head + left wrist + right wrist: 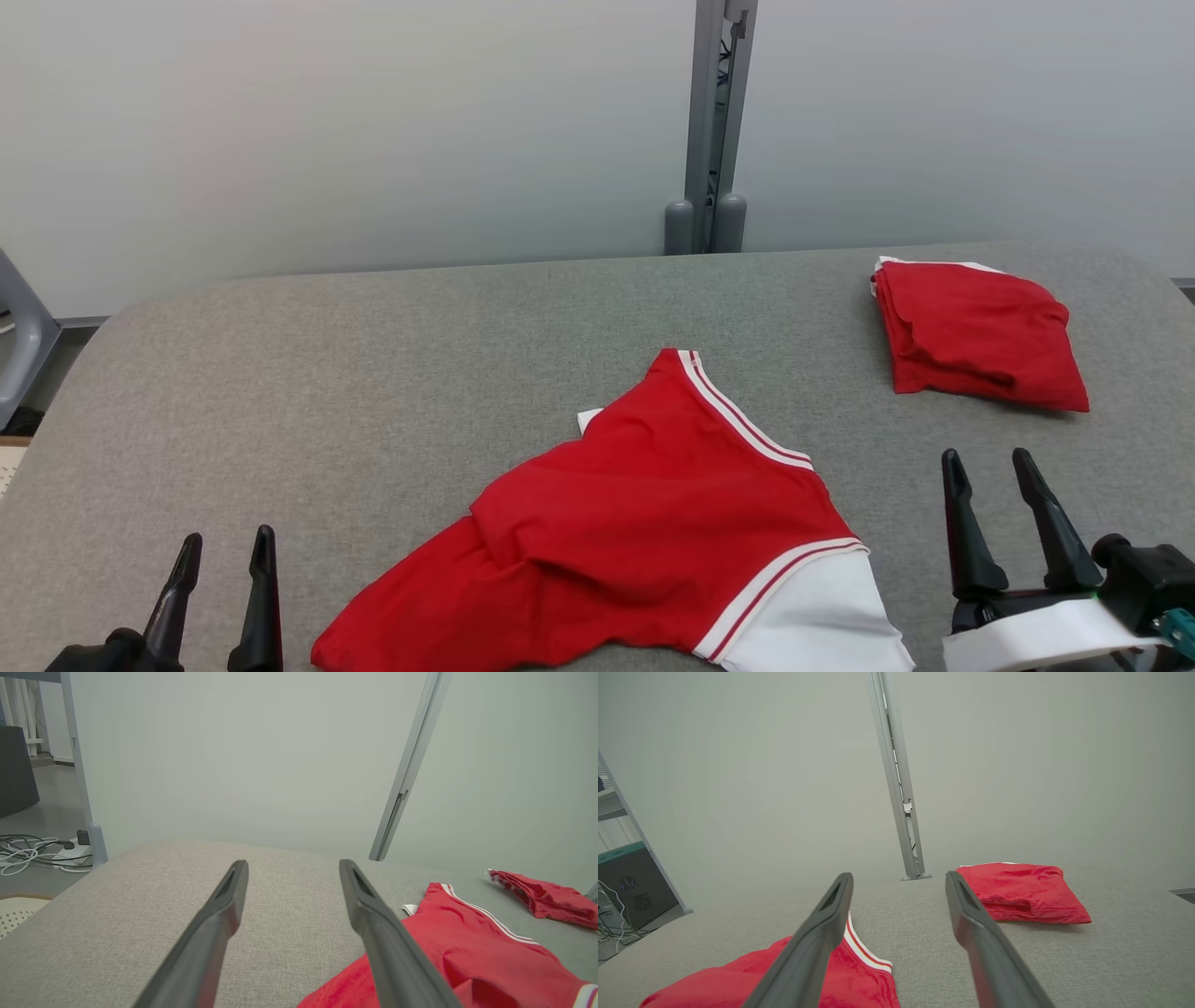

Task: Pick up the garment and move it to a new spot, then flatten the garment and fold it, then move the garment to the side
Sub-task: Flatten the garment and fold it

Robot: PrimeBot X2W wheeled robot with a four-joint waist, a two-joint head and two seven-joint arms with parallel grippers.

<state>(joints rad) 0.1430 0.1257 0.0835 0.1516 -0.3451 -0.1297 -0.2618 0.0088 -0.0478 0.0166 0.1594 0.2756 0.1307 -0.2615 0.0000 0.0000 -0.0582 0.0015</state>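
A red garment with white striped trim (pixel 644 532) lies loosely crumpled on the grey table (pixel 373 373), near the front edge at the centre; it is also seen as the red garment (pixel 467 952) and the red garment (pixel 784 980) in the wrist views. A white panel sticks out at its lower right. My left gripper (pixel 224 551) stands open at the lower left, apart from the cloth. My right gripper (pixel 988 467) stands open at the lower right, just right of the garment, holding nothing.
A folded red garment (pixel 976 336) rests at the table's back right. A grey metal post (pixel 714 121) rises behind the table against the pale wall. Cables and a power strip (pixel 42 854) lie on the floor to the left.
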